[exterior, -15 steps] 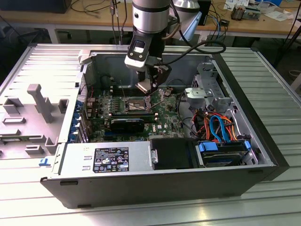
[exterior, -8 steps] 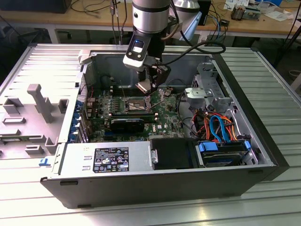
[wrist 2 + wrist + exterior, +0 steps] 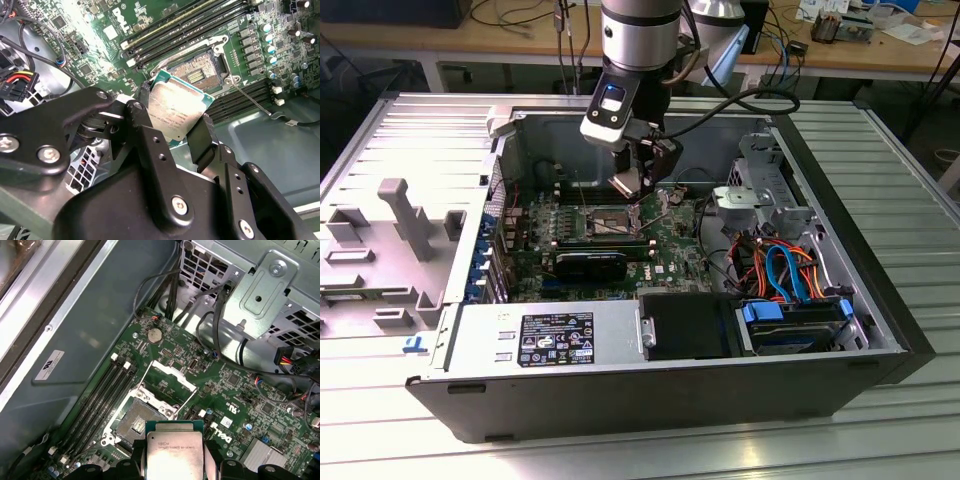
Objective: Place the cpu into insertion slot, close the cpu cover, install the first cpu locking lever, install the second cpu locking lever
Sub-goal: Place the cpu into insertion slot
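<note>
Tray [image 3: 400, 230], grey, lies at the exterior view's left beside open computer case [image 3: 620, 395]. Mid-case, insertion slot [image 3: 610, 222] sits bare, cpu cover [image 3: 172, 371] flipped up. Gripper [image 3: 638, 188] hovers just above, clamping tilted cpu [image 3: 626, 185] by its edges. Orange and blue cables [image 3: 785, 270] at right.

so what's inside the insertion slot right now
No chip yet: the insertion slot shows bare contact pads. The cpu is gripped in the end effector, held off the slot and hiding part of its edge in both wrist views.
</note>
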Robot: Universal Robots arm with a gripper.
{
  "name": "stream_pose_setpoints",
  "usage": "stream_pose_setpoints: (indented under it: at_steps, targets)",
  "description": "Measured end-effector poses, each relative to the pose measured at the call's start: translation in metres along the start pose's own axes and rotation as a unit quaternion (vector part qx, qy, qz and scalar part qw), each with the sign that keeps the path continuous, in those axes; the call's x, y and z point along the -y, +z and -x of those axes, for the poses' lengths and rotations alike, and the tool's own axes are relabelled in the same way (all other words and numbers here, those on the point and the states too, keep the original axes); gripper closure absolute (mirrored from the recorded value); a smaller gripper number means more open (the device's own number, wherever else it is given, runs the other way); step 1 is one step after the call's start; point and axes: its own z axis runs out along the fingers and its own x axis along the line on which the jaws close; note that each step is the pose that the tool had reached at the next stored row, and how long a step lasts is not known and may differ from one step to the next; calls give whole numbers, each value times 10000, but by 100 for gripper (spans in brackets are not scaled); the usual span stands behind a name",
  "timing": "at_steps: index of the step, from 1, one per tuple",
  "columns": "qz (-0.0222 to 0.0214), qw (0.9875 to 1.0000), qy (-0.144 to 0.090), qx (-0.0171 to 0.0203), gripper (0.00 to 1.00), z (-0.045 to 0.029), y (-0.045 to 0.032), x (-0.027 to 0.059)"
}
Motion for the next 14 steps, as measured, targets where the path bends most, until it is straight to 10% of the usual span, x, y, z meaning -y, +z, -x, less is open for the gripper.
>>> stream_pose_setpoints:
  at_steps: [14]
  targets:
    - [1,10000,51,1,45,0,0,1]
